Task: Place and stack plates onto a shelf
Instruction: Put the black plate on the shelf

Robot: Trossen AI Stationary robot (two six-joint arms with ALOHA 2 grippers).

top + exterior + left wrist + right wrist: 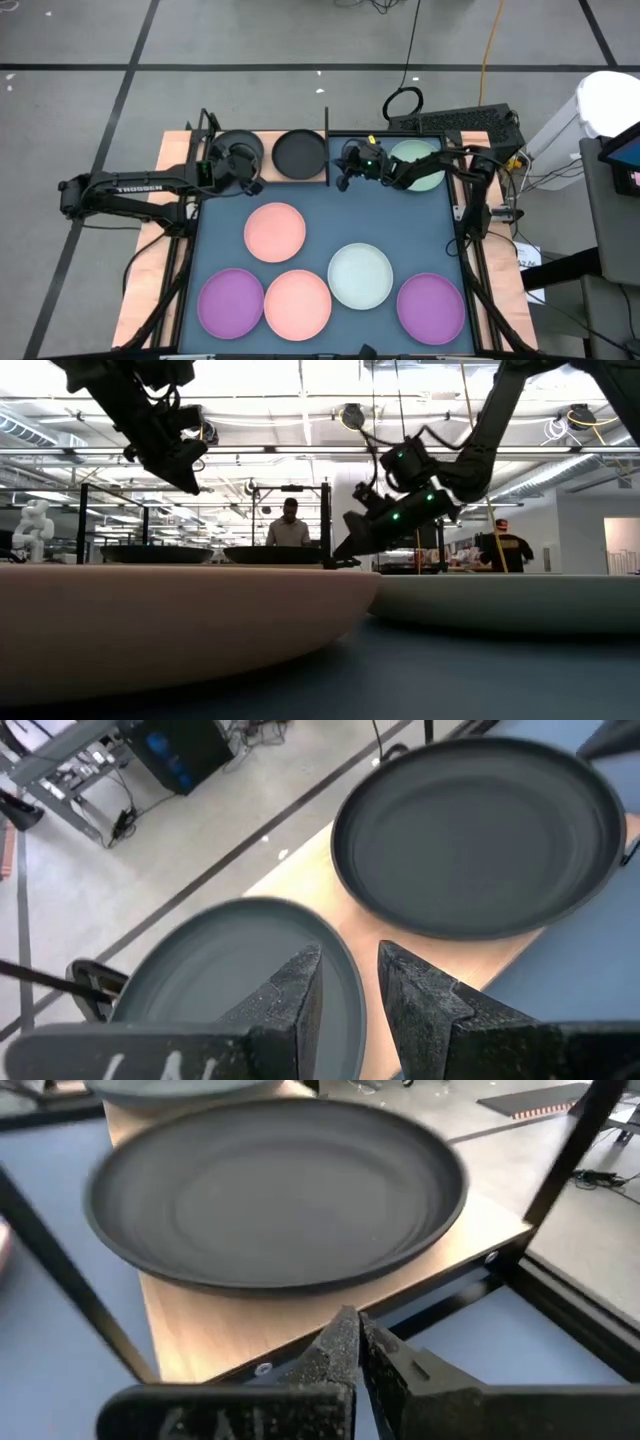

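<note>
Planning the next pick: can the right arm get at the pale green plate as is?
Probably yes. The pale green plate lies face up with nothing on it, right under the right arm, whose shut hand sits just past it by the shelf.

A blue-grey mat (320,225) covers the bench (143,290). Past its far edge lie a keyboard (455,121) and a coiled black cable (403,102). Two people (289,523) stand in the room behind.

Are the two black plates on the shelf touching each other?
Apart. The left wrist view shows bare shelf wood between the far black plate and the near black plate.
</note>
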